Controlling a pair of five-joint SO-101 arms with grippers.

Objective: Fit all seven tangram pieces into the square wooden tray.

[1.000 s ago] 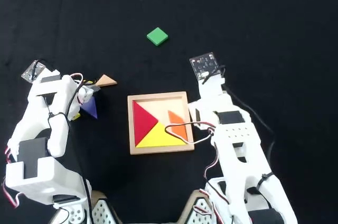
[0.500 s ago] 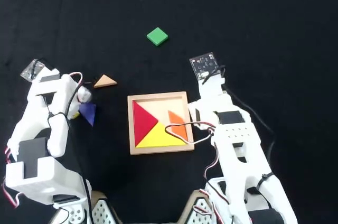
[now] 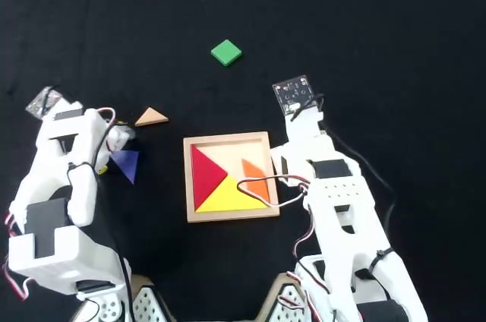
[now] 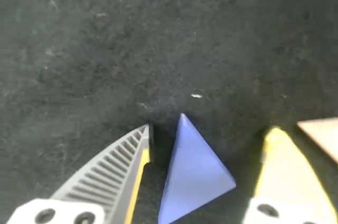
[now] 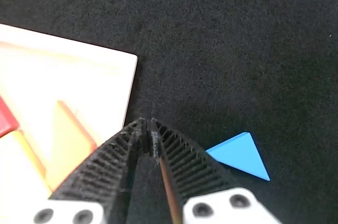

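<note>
Black cloth is covering the table [image 3: 395,64], where the square wooden tray [image 3: 227,138] is lying between the two arms, holding a red triangle [image 3: 203,172], a yellow triangle [image 3: 228,197] and an orange parallelogram [image 3: 255,176]. Just beside its edge the right end effector [image 5: 147,127] is hanging with its jaws pressed together and empty, a light blue triangle [image 5: 239,156] lying near it. Further off, the left end effector [image 4: 211,131] is standing open around a violet triangle [image 4: 193,174] lying flat on the table. A tan triangle [image 3: 152,116] and a green square [image 3: 226,52] are lying well apart from the tray.
</note>
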